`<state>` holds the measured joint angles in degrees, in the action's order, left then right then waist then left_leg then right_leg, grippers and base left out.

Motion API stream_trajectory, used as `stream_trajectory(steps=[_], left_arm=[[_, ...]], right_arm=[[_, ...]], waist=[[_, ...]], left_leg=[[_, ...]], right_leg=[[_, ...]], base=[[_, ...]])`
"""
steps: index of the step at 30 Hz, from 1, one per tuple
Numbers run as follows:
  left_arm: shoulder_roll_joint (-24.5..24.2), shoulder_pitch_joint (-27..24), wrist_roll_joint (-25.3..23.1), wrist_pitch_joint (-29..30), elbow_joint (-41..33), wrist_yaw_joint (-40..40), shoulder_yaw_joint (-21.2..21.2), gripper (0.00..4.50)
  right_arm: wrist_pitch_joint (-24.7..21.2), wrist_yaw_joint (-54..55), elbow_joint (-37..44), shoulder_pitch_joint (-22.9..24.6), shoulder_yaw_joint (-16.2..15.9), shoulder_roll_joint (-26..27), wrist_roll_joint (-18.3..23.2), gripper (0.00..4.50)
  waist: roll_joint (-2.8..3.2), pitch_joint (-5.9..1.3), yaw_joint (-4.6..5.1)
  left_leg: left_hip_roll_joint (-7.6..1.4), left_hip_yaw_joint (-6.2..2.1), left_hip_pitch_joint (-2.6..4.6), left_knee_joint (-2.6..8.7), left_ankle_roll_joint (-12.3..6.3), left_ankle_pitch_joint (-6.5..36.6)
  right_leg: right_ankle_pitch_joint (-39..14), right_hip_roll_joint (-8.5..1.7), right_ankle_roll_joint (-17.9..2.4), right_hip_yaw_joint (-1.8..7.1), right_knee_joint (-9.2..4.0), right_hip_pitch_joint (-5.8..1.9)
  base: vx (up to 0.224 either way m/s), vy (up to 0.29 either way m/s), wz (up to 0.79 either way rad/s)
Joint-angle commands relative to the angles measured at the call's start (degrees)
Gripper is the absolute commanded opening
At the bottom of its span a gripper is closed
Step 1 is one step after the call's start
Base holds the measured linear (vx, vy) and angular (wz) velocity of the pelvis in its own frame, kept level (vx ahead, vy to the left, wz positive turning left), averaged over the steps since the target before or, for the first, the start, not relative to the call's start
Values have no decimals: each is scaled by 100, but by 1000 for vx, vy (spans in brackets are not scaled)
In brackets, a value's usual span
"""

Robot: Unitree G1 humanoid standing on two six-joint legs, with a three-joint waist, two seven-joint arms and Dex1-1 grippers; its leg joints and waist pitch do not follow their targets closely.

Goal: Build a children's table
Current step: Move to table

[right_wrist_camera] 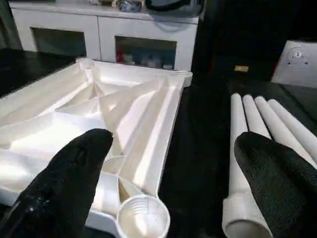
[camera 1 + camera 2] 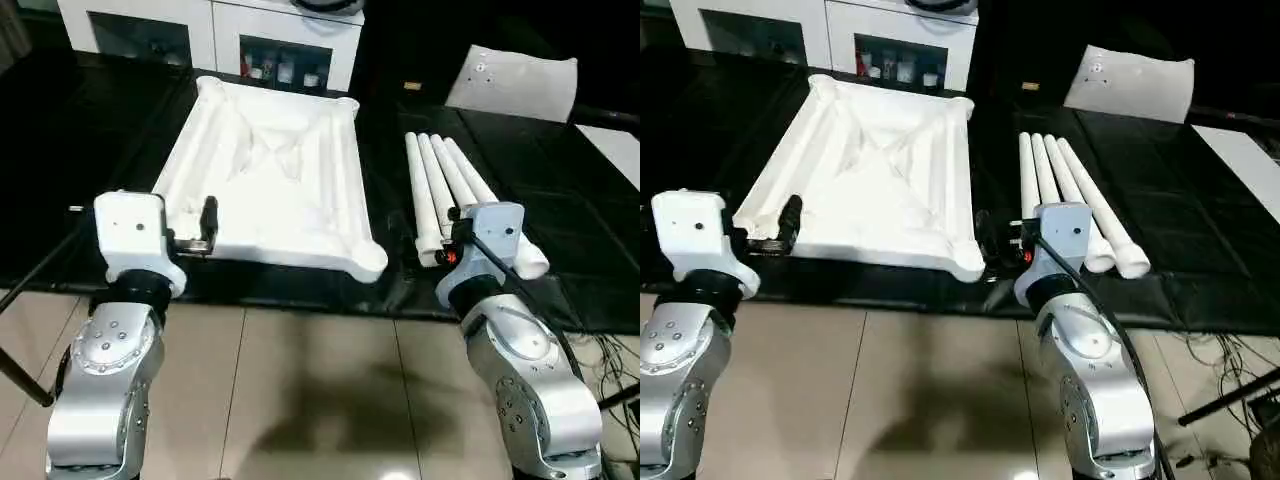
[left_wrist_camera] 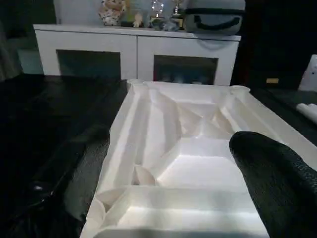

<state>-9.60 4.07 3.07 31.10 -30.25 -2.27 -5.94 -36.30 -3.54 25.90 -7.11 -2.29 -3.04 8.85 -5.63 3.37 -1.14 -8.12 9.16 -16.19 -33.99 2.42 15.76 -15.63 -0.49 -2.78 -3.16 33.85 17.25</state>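
Observation:
The children's table lies in parts on a black mat. Its white tabletop (image 2: 270, 170) is upside down, with the ribbed underside and round corner sockets facing up. Several long white tapered legs (image 2: 445, 185) lie side by side to its right, thick ends toward me. My left gripper (image 2: 200, 225) stands open at the tabletop's near left corner; in the left wrist view its black fingers (image 3: 277, 188) straddle that edge. My right gripper (image 2: 1005, 235) is open over the gap between the near right corner socket (image 1: 141, 218) and the legs' near ends (image 1: 245, 223), holding nothing.
A white cabinet (image 2: 210, 30) with dark compartments stands behind the mat. A white pillow-like slab (image 2: 512, 85) lies at the back right, and a white board (image 2: 615, 150) at the right edge. Tiled floor (image 2: 300, 400) lies in front of the mat, with cables (image 2: 1230, 350) at the right.

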Motion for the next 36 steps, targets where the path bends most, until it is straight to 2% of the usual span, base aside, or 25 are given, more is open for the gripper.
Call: stream_trajectory(steps=[1, 3, 4, 5, 6, 7, 9, 11, 12, 13, 17, 18, 19, 20, 21, 23, 24, 25, 26, 27, 28, 29, 30, 33, 36], left_arm=[[39, 0, 41, 40, -66, -40, 98, 447], [51, -43, 29, 43, -77, -53, 146, 447], [31, -62, 12, 58, -89, -76, 192, 447], [22, -64, 8, 65, -94, -85, 204, 447], [1, -65, -8, 70, -100, -94, 216, 447], [-11, -60, -16, 83, -103, -100, 220, 447], [-88, -40, -52, 159, -125, -145, 246, 447], [-103, -38, -44, 174, -134, -162, 249, 447], [-114, -34, -35, 183, -144, -181, 264, 447], [-122, -33, -27, 190, -157, -195, 278, 447], [-120, -67, -39, 208, -191, -201, 269, 447], [-119, -83, -39, 204, -205, -197, 285, 447], [-128, -92, -40, 204, -213, -207, 304, 447], [-141, -98, -35, 211, -222, -213, 318, 447], [-160, -111, -27, 209, -217, -240, 350, 447], [-197, -126, -16, 225, -206, -289, 399, 447], [-200, -130, 55, 184, -182, -378, 409, 447], [-191, -134, 110, 138, -164, -429, 406, 447], [-202, -130, 169, 134, -149, -508, 417, 447], [-226, -123, 197, 142, -137, -571, 440, 447], [-329, -92, 261, 161, -85, -761, 503, 447], [-379, -77, 272, 153, -60, -837, 532, 447], [-635, -1, 331, 116, 79, -1214, 673, 447], [-885, 69, 344, 116, 238, -1514, 782, 447], [-1158, 170, 501, 165, 422, -1996, 877, 447]], right_arm=[[-234, 35, -24, -24, 80, -93, -11, 448], [-254, -24, 3, -24, 127, -77, 111, 448], [-134, -163, 23, -36, 95, -148, 143, 448], [-111, -208, 29, -42, 68, -189, 132, 448], [-119, -245, 30, -49, 49, -215, 135, 448], [-111, -260, 22, -61, 38, -228, 127, 448], [-13, -359, -67, -180, -41, -325, 45, 448], [-10, -388, -98, -237, -61, -364, 24, 448], [-59, -417, -118, -289, -42, -390, 49, 448], [-97, -448, -120, -317, -25, -418, 73, 448], [-73, -550, -85, -259, -15, -505, 139, 448], [-58, -562, -62, -224, -29, -487, 139, 448], [-50, -549, -41, -202, -21, -454, 147, 448], [-37, -542, -34, -189, -18, -434, 152, 448], [-36, -533, 7, -155, -26, -401, 169, 448], [-22, -510, 67, -113, -46, -374, 162, 448], [-87, -478, 104, -89, -31, -371, 147, 448], [-143, -462, 121, -74, -18, -371, 149, 448], [-169, -465, 134, -56, -10, -402, 169, 448], [-178, -477, 144, -38, 4, -427, 192, 448], [-50, -528, 164, 12, -7, -578, 103, 448], [-4, -572, 178, 33, 18, -607, 125, 448], [141, -867, 267, 136, 260, -629, 471, 448], [111, -976, 344, 202, 401, -662, 613, 448], [18, -1072, 391, 235, 448, -907, 502, 448]], waist=[[121, -307, 226], [27, -189, 172], [-176, -294, -49], [-80, -238, -240], [-44, -390, -291], [-143, -381, -218], [209, -240, -214], [418, -245, -193], [585, -385, 145], [509, -427, 172], [422, -348, 215], [156, -277, 221], [-86, -362, 109], [-41, -298, -106], [7, -360, -99], [39, -318, -94], [271, -288, -10], [434, -284, -11], [522, -440, 203], [508, -509, 248], [450, -554, 227], [419, -535, 131], [320, -488, 73], [199, -551, 50], [330, -379, 89]], left_leg=[[-1319, -541, 1027, 646, -69, -34], [-1109, -47, 843, 704, 45, 609], [12, 200, -168, -15, -402, 887], [57, 73, -190, -478, -568, 970], [-37, -350, -814, -938, -361, -45], [-20, -382, -1019, -989, -314, -234], [-116, -348, -794, -260, -386, -1141], [-295, -310, -438, 137, -465, -956], [-1093, -1175, 401, 544, -1001, 1074], [-1184, -1304, 489, 514, -1401, 1152], [-690, -713, 110, 499, -2252, 435], [-326, -312, -160, 514, -1823, 1015], [35, -317, -624, 285, -1650, 1133], [112, -285, -565, -500, -1106, 892], [-14, -440, -849, -847, -744, 340], [-132, -449, -955, -769, -652, 207], [-322, -331, -598, 5, -406, -148], [-389, -350, -495, 252, -391, -388], [-644, -710, 202, 264, -861, -1093], [-833, -1014, 502, 127, -1598, -2530], [-891, -1073, 539, -3, -1932, -3680], [-663, -855, 293, -243, -1998, -5460], [-119, -448, -104, -343, -1426, -5246], [-68, -329, -422, -78, -498, -2959], [-253, -353, -427, 231, 55, -290]], right_leg=[[-522, -538, -263, 84, 363, 699], [-414, -720, -272, 140, 346, 698], [-900, -886, -370, 776, -343, -366], [-1724, -1461, -607, 1211, -632, -469], [-1375, -1460, -1050, 1137, -490, -862], [-640, -1285, -1145, 1078, -381, -890], [-699, -781, -1383, 298, -555, -526], [-1350, -565, -1026, 54, -643, -461], [-1209, -182, -167, -56, 527, 236], [-1046, -258, 35, -12, 719, 347], [170, -290, 572, -50, 855, 650], [531, -485, 289, 137, 121, 426], [231, -703, 598, 334, -180, -89], [-3174, -1557, 872, 666, -810, -124], [-3919, -1838, 694, 442, -825, -353], [-3574, -1842, 298, 279, -819, -398], [-2273, -959, -810, 125, -577, -291], [-1657, -711, -757, -90, -450, -275], [-377, -324, -524, -241, 167, 352], [3, -419, -90, -122, 442, 733], [313, -519, 180, 1, 468, 859], [1289, -694, 422, 265, 250, 884], [2438, -687, 242, 402, 89, 590], [3774, -616, -57, 503, 130, 94], [1126, -635, -591, 420, -52, 56]], base=[[176, -10, -42], [126, -41, -53], [98, -88, -34], [100, -78, -26], [172, -69, -31], [130, -6, -22], [104, 8, -2], [158, 57, 4], [175, 82, 2], [214, 70, 2], [155, 18, 8], [116, -22, 2], [76, -87, -1], [82, -81, 15], [82, -81, 15], [123, -32, 45], [119, -24, 49], [138, 30, 17], [202, 54, 2], [202, 54, 2], [183, 26, 13], [78, 23, 13], [78, 23, 13], [0, 0, 0], [-52, -21, -5]])
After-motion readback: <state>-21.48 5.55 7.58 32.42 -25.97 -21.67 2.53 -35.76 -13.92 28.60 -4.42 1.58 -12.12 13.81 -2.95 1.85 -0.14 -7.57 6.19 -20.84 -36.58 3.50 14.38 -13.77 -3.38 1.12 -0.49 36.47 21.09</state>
